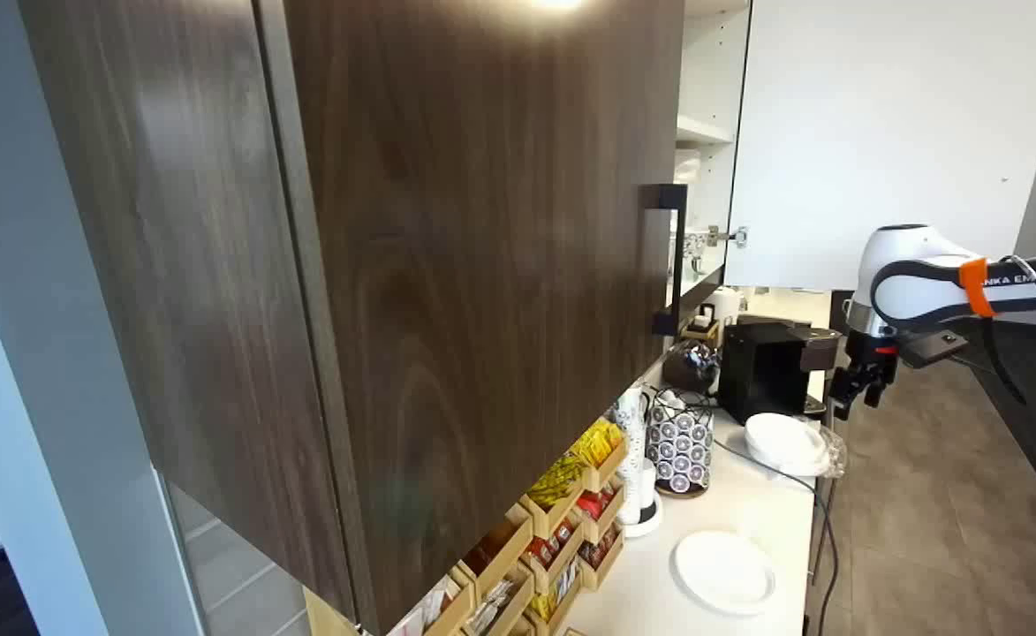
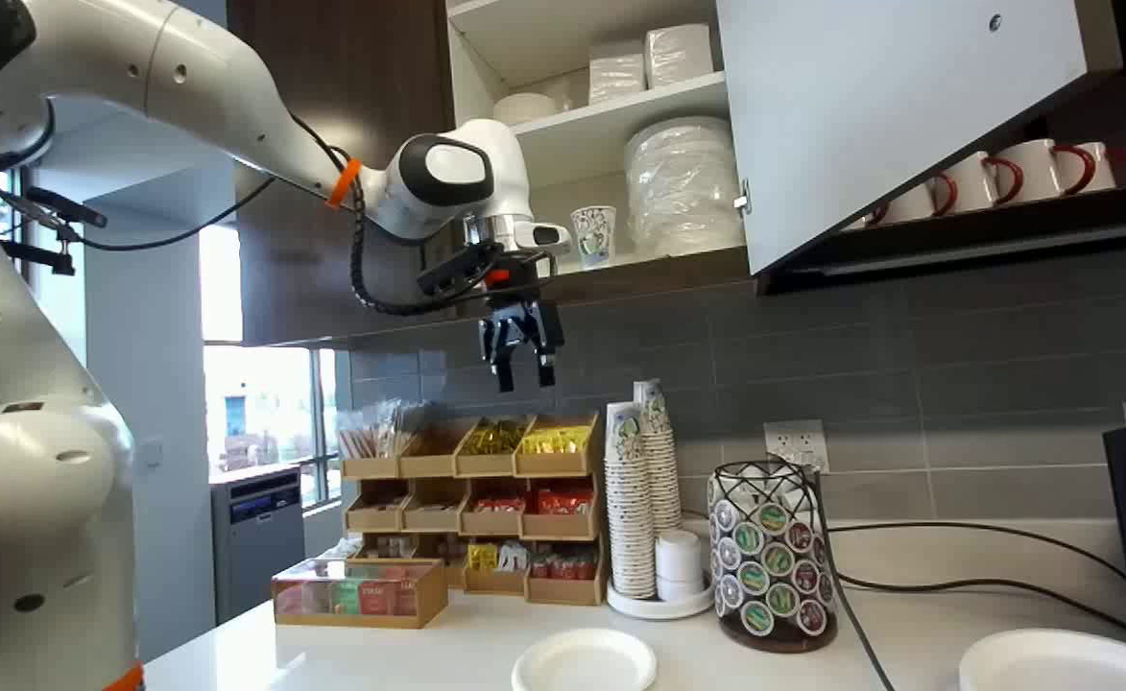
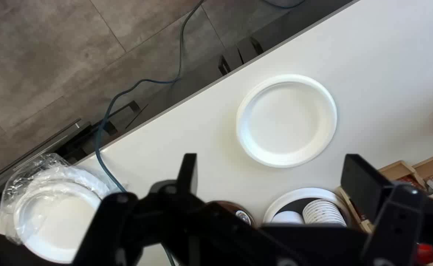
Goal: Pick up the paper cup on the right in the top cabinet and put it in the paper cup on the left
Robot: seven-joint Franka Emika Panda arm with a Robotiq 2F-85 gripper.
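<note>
Exterior view: your gripper (image 2: 525,372), jaws apart and empty, hangs above the worktop (image 2: 428,662), presumably staged to rise. Rightward, over the back edge, a paper cup (image 2: 594,236) stands in the top cabinet (image 2: 658,273); a left-hand one cannot be confirmed. The wide-standing door (image 2: 898,106) likely allows entry; clear the cabinet's lower edge.

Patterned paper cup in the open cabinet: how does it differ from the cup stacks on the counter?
The cabinet cup stands mouth up; the counter stacks hold cups mouth down. The cabinet cup looks single, while the counter stacks are tall columns of nested cups. Both show a printed pattern on white.
</note>
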